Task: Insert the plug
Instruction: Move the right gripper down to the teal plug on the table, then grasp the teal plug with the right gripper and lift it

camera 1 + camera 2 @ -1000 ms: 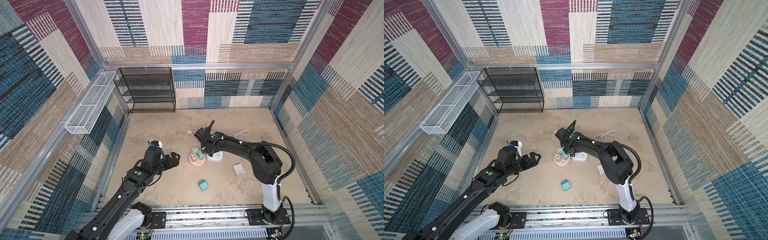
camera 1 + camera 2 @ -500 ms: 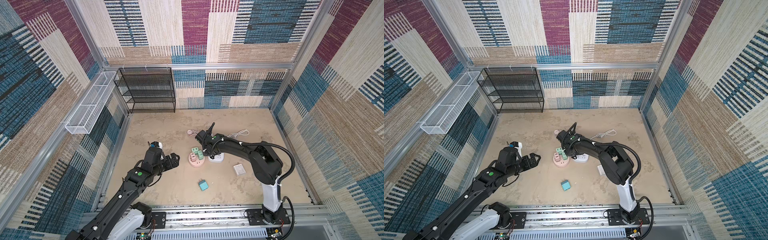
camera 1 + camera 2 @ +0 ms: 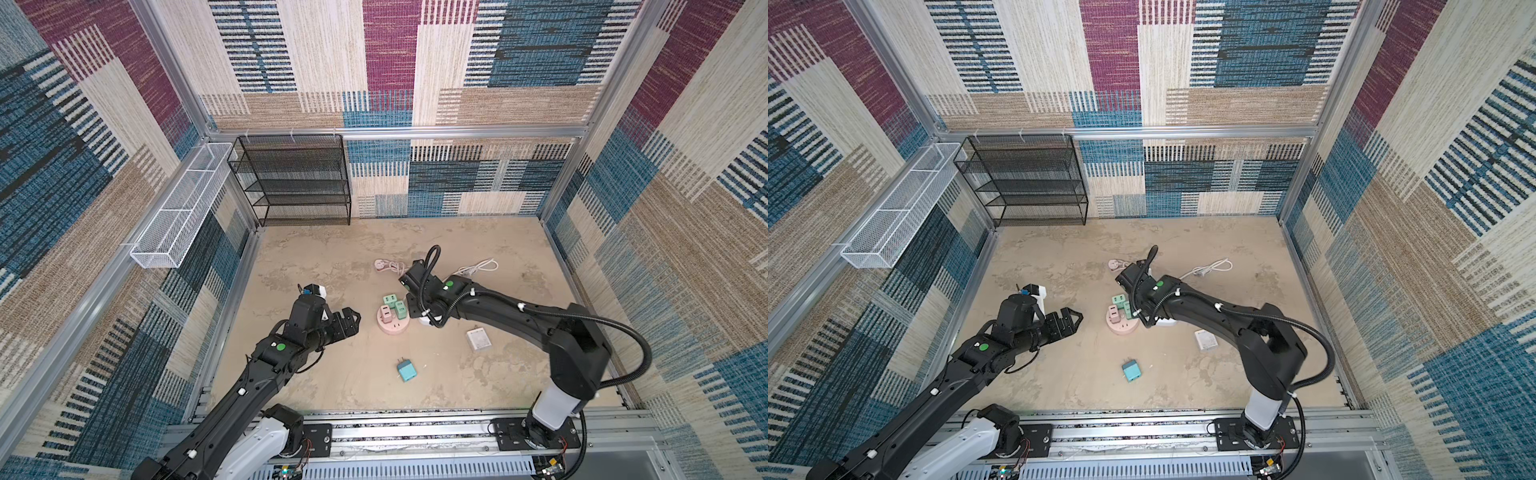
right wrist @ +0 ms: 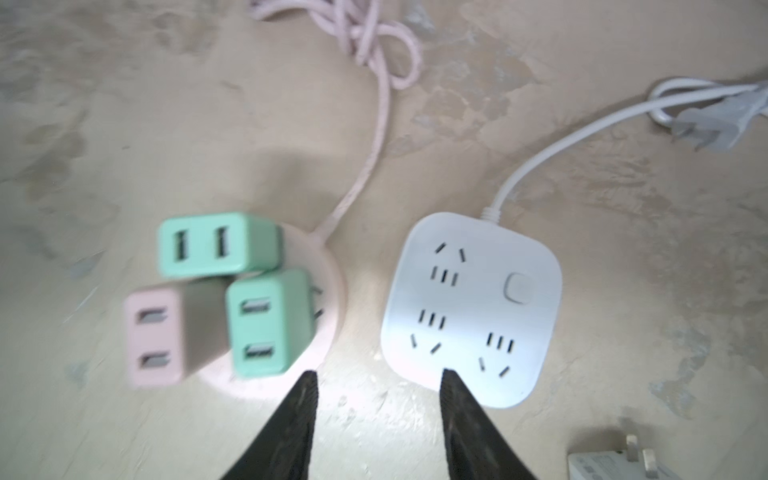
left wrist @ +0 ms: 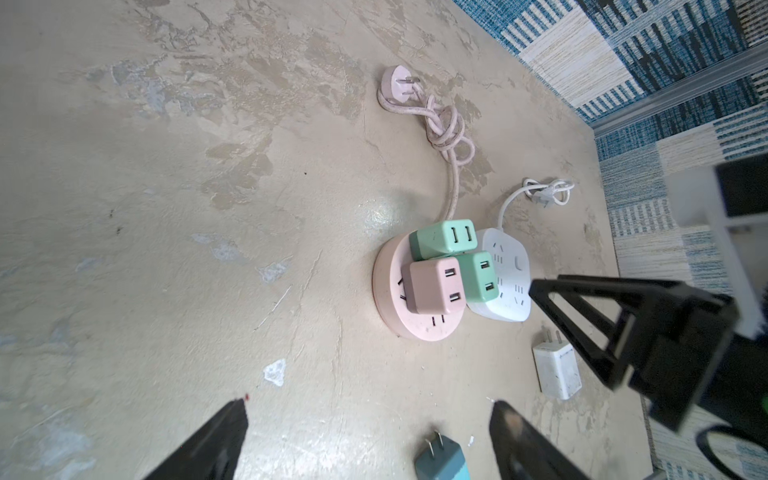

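**Two pairs of jaws apart, nothing held**

My right gripper (image 4: 378,373) hangs low over the gap between the round pink power strip (image 4: 328,316) and the square white power strip (image 4: 473,307), which lie just beside each other. Its jaws stand narrowly apart, with only bare table between them.

Three chargers stand plugged into the pink strip. A mint-green cube charger (image 4: 216,245) sits at the cord side. A second mint-green charger (image 4: 270,324) is nearest my right fingertips, and a pink cube charger (image 4: 153,336) stands beside both.

My left gripper (image 3: 356,321) hovers to the left of the pink strip, near it but apart. Its jaws are spread wide and grip nothing.

The loose plugs lie flat on the mottled beige table (image 3: 332,257). A teal-blue cube charger plug (image 3: 407,370) rests on the near side of the pink strip, between my two arms, prongs turned roughly toward the strips. A white cube charger plug (image 3: 478,339) lies to the right of the white strip, close beside my right forearm.

The knotted pink cord (image 5: 446,129) and the looped white cord (image 3: 478,266) trail from their strips toward the far wall.
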Controlling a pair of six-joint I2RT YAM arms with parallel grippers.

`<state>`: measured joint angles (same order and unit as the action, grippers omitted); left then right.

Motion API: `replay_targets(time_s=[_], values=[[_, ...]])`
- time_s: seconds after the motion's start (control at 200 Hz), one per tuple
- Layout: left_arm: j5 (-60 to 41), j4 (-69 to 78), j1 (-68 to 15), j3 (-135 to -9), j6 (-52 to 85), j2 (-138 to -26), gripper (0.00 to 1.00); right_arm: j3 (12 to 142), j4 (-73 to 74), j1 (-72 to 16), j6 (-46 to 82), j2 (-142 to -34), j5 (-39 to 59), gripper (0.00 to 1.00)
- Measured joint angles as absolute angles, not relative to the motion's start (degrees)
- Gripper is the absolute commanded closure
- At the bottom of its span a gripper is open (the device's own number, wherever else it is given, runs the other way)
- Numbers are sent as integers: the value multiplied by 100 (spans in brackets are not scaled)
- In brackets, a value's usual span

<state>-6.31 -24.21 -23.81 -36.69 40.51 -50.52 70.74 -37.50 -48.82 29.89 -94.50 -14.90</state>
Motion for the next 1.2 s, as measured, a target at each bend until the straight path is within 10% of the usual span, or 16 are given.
replay_targets(time_s=[0.396, 1.202], values=[[-668, -2635, -2381, -3863, 4005, -5175, 5, 5699, -3282, -5857, 3385, -8226, -438, 52], [-810, -2775, -2379, -3876, 3913, -5218, 6, 5813, -3500, -6412, 3524, -9386, -110, 45]])
